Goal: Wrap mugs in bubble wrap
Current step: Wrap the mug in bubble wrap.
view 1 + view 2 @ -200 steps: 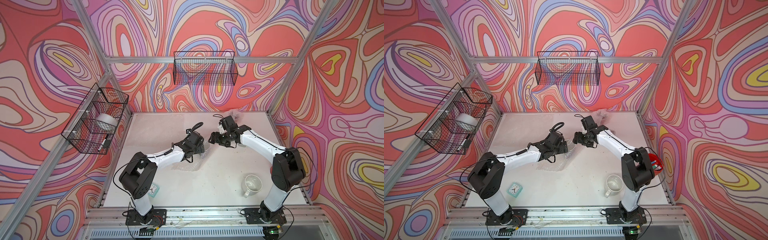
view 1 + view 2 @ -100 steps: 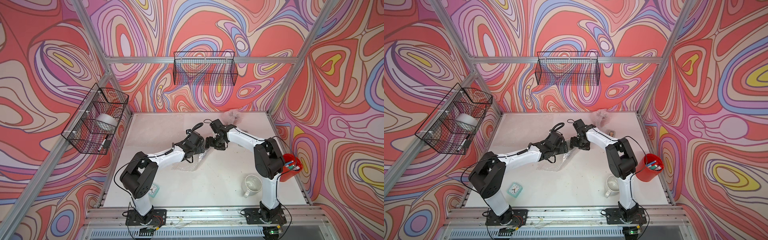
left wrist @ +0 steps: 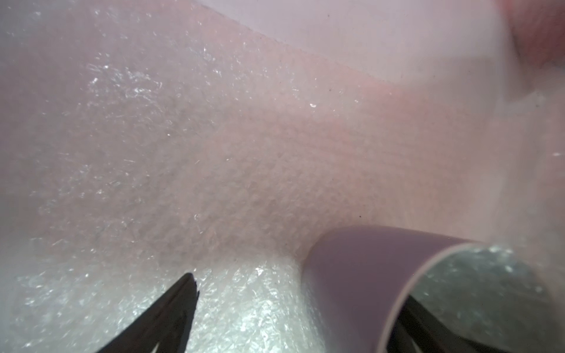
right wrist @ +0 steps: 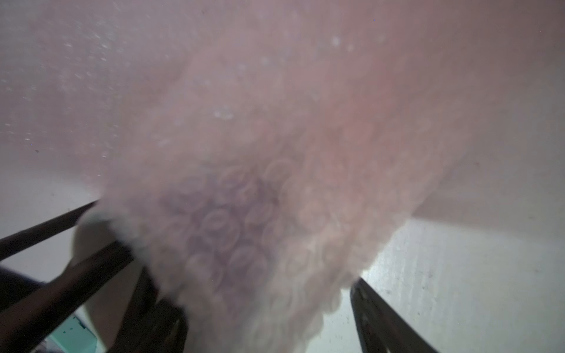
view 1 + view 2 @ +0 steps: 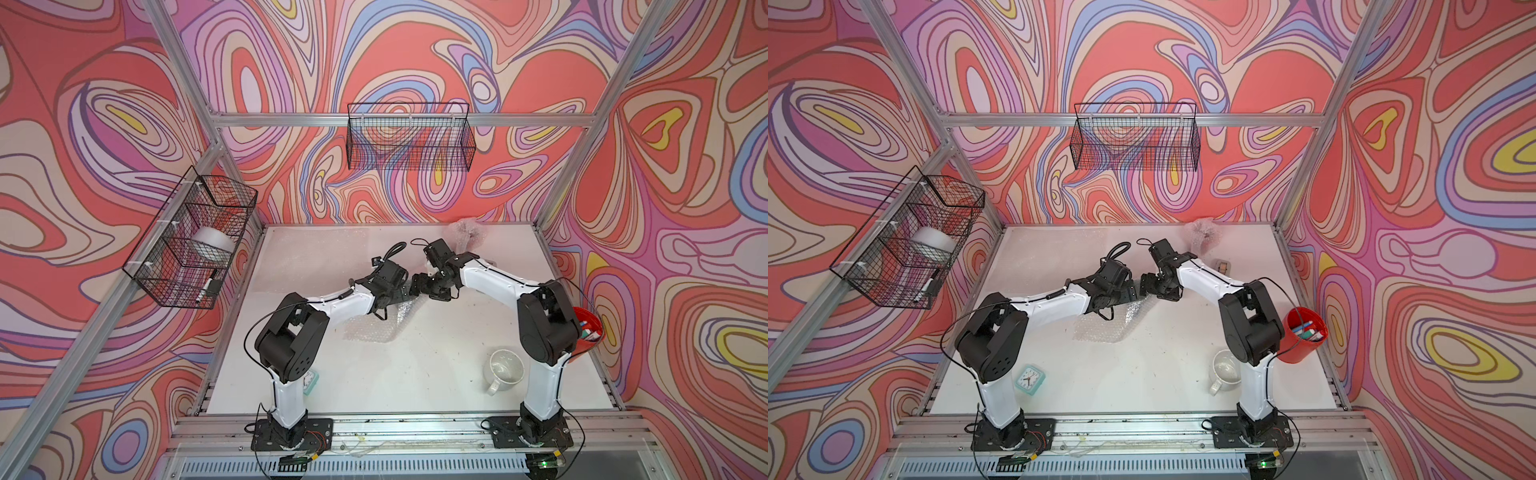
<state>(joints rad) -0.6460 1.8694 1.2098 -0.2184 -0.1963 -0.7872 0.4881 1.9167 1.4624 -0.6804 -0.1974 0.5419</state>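
Left gripper point(image 3: 298, 290): wide open at lavender mug point(image 3: 351, 275), centre.
Right gripper point(image 4: 238, 269): wide around its bubble wrap point(image 4: 275, 183); grip unclear.
Done: 1 wrapped bundle point(image 5: 465, 230), 1 o'clock.
Remaining: white mug point(image 5: 505, 369), 5 o'clock.

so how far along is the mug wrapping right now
Done: a reddish bundle at the back looks like one mug already wrapped. In hand: the lavender mug is on a bubble wrap sheet mid-table, partly covered. The left gripper is open at its mouth and the right gripper straddles the covered side. To do: the white mug stands bare near the front, and a spare sheet lies flat at the back.
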